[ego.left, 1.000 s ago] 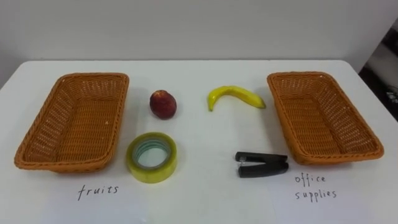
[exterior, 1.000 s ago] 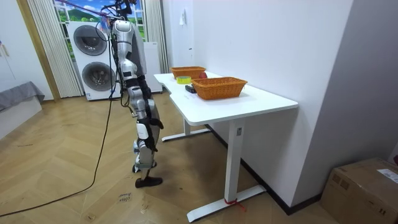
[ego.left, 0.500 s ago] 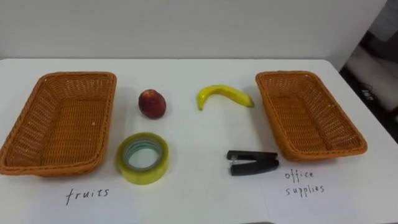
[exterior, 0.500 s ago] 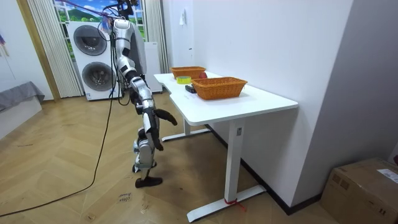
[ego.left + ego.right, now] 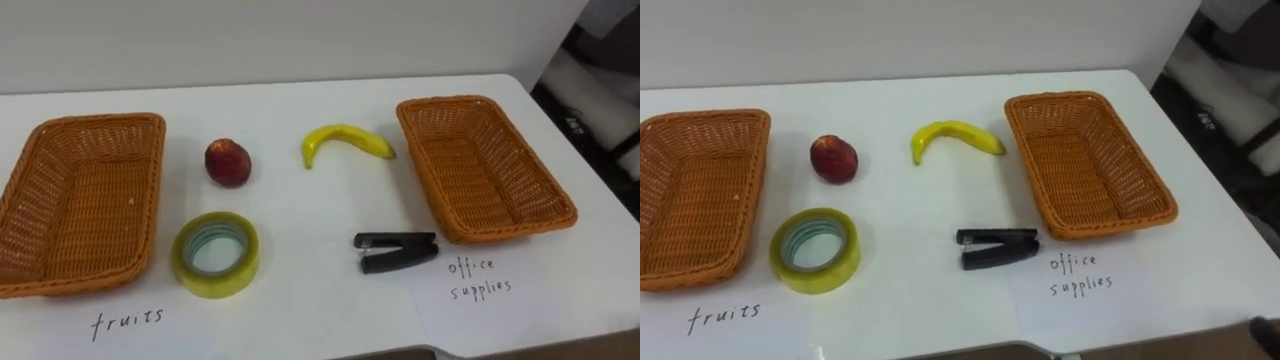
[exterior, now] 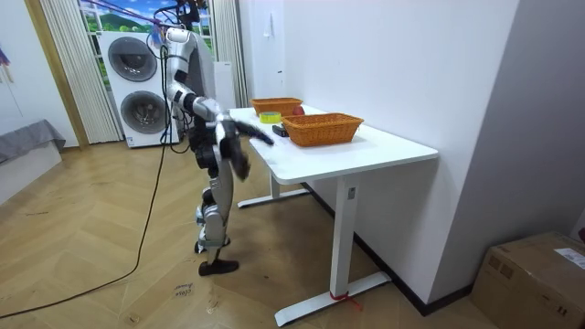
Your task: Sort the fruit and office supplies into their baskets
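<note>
Stapler [image 5: 395, 251] lies on the table [image 5: 300, 310] just left of the office-supplies basket [image 5: 485, 165], its long axis crosswise and its split mouth pointing toward the tape roll [image 5: 214, 254]. In the room view the right hand [image 6: 267, 137] reaches over the table edge; I cannot tell whether it is open or closed.

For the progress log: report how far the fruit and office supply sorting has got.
Done: nothing; the fruits basket and the office supplies basket are empty. In hand: nothing; the room view shows the robot at the table with an arm stretched toward it. Left: peach and banana to the fruits basket, tape roll and stapler to the other; all four lie on the table between them.
</note>
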